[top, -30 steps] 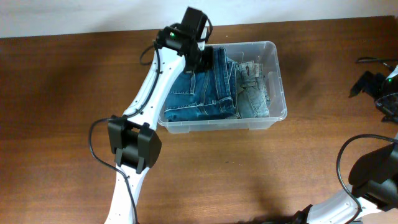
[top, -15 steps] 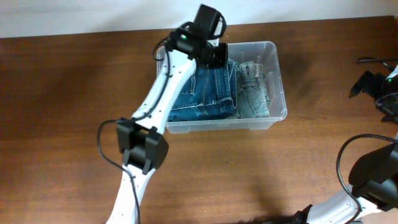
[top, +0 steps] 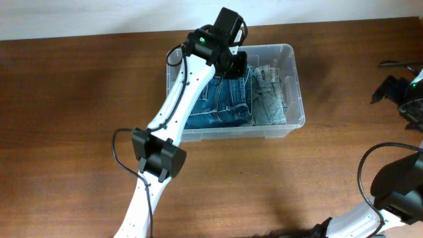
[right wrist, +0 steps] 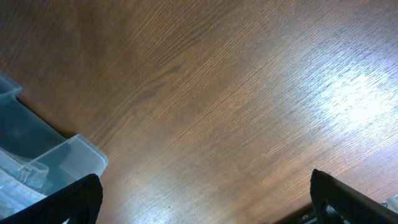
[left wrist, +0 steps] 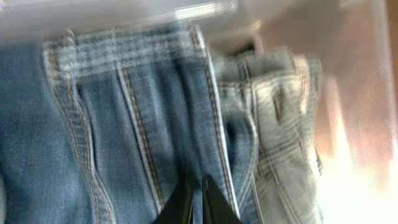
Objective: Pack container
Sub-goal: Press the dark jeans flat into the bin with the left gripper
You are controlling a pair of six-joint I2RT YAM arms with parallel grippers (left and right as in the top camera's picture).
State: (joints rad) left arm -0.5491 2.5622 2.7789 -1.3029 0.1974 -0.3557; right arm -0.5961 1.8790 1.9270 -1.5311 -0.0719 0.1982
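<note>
The container (top: 295, 79) is a clear plastic bin at the table's middle back. In it lie folded dark blue jeans (top: 221, 109) on the left and lighter, faded jeans (top: 269, 99) on the right. My left gripper (top: 238, 66) hangs over the far part of the bin, near where the two pairs meet. In the left wrist view its fingers (left wrist: 214, 200) stand almost together just above the dark jeans (left wrist: 112, 137), with the light jeans (left wrist: 280, 124) to the right. My right gripper (right wrist: 205, 205) stands wide open over bare wood, with a corner of the container (right wrist: 37, 155) at its left.
The brown wooden table (top: 73, 119) spreads out on all sides of the bin. The left arm's white links and black elbow joint (top: 158, 155) cross in front of the bin's left half. The right arm (top: 400, 92) sits at the table's right edge.
The left arm has swung to the right along the bin's far side, from its back left corner toward the middle. The right arm has not moved.
</note>
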